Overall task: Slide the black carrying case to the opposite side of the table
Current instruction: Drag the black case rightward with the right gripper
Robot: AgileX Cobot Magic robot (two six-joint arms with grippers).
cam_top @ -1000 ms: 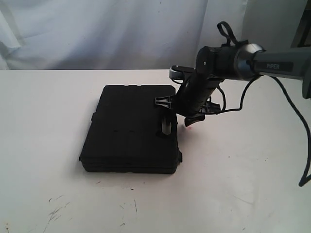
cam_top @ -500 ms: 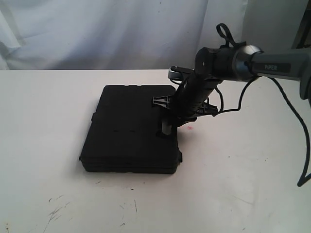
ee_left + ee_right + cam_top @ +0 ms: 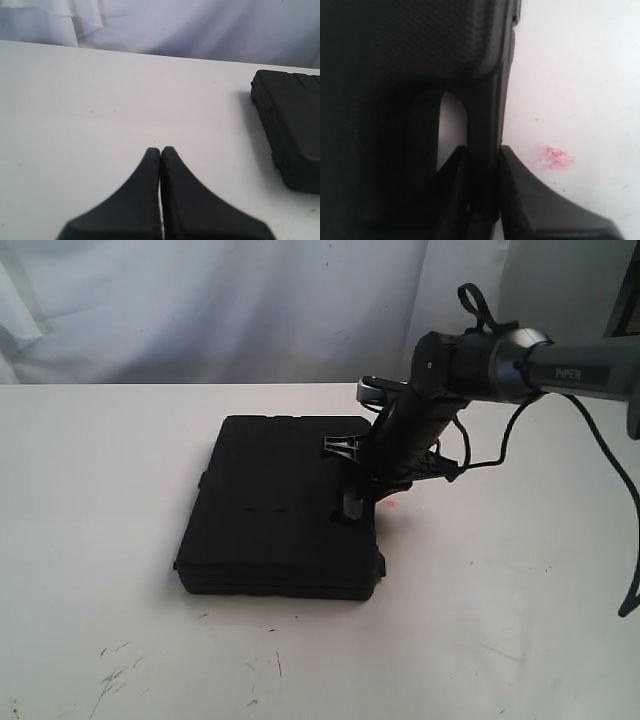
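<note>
The black carrying case (image 3: 280,510) lies flat on the white table (image 3: 500,620), a little left of centre. My right gripper (image 3: 355,505) reaches down at the case's right edge. In the right wrist view the right gripper (image 3: 482,149) is shut on the case's handle bar (image 3: 482,115), one finger on each side of it. My left gripper (image 3: 160,150) is shut with nothing in it and hovers over bare table, well apart from the case (image 3: 295,135). The left arm does not show in the exterior view.
A small pink spot (image 3: 554,156) marks the table just beside the handle, also visible under the arm as the pink spot (image 3: 392,503). Dark scuff marks (image 3: 115,675) lie near the front left. A white cloth backdrop (image 3: 200,310) hangs behind the table.
The right jaws have closed from half open onto the case's handle. The case and gripper have shifted slightly to the right. The left gripper has stayed shut.
</note>
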